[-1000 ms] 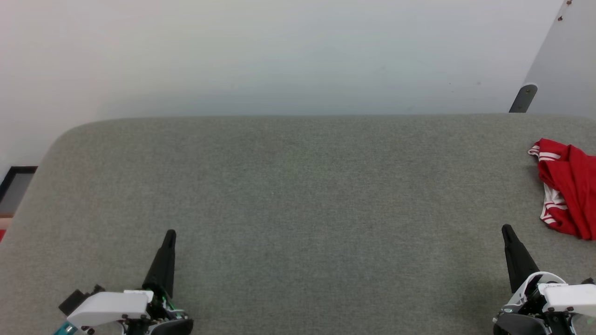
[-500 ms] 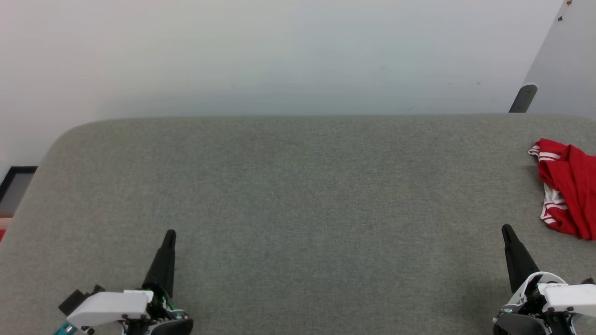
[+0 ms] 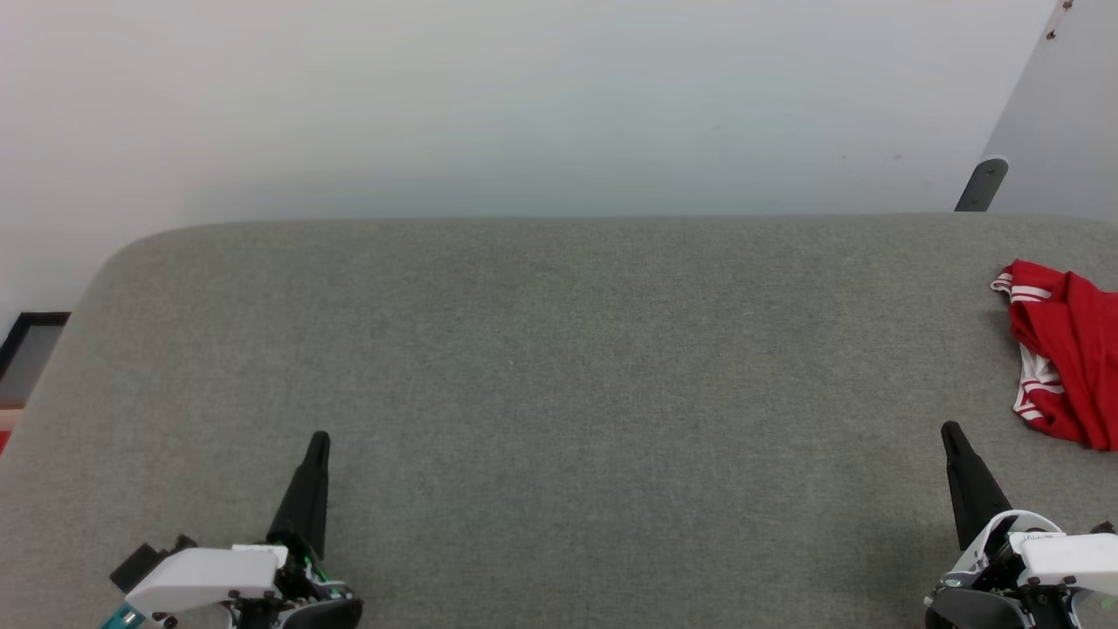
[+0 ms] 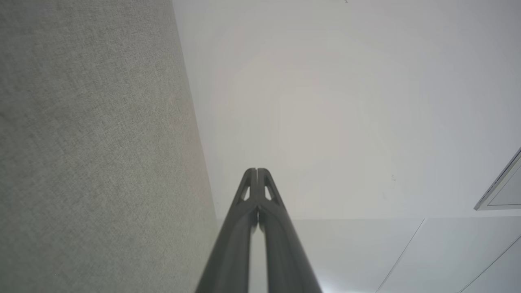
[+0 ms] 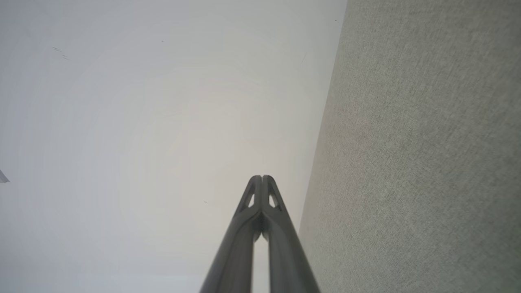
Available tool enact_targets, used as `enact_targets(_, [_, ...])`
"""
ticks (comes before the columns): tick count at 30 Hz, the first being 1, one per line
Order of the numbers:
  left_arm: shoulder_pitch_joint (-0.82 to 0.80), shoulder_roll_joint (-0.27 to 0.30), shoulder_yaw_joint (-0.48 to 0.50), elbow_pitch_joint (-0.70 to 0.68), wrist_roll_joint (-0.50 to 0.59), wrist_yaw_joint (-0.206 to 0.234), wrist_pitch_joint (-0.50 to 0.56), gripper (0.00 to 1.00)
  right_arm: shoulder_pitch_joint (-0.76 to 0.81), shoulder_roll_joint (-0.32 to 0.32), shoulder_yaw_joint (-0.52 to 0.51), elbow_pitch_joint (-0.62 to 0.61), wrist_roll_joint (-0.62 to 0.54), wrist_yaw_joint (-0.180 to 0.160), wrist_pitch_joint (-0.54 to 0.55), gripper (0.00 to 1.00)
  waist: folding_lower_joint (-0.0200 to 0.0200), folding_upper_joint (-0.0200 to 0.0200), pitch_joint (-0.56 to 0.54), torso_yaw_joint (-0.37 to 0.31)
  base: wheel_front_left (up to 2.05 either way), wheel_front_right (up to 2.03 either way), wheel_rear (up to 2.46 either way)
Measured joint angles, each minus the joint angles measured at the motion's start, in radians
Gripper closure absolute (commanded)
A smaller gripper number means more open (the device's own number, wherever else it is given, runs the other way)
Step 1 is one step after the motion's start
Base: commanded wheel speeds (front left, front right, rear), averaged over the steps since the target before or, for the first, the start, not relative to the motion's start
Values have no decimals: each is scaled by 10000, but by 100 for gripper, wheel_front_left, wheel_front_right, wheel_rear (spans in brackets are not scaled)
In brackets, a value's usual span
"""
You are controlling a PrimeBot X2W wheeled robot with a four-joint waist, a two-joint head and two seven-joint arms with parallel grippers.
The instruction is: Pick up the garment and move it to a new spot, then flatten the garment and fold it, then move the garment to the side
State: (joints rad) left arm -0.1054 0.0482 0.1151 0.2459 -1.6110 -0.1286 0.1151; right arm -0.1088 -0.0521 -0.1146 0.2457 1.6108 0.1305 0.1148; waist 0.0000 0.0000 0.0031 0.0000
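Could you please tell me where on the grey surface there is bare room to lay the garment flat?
The grey surface is bare from its rounded left edge across the middle, between the left fingers and the right fingers and back to the wall. It is crowded at the right edge, where the crumpled garment lies.

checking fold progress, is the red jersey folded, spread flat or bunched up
Bunched up. The red jersey lies in a rumpled heap with deep creases at the right edge of the grey fabric surface, partly cut off by the frame.
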Motion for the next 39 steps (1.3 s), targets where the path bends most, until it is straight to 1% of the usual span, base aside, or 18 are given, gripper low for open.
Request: enact_targets(39, [0, 0, -2, 0, 0, -2, 0, 100, 0, 0, 2, 0, 0, 0, 0, 100, 0, 0, 0, 0, 0, 0, 0])
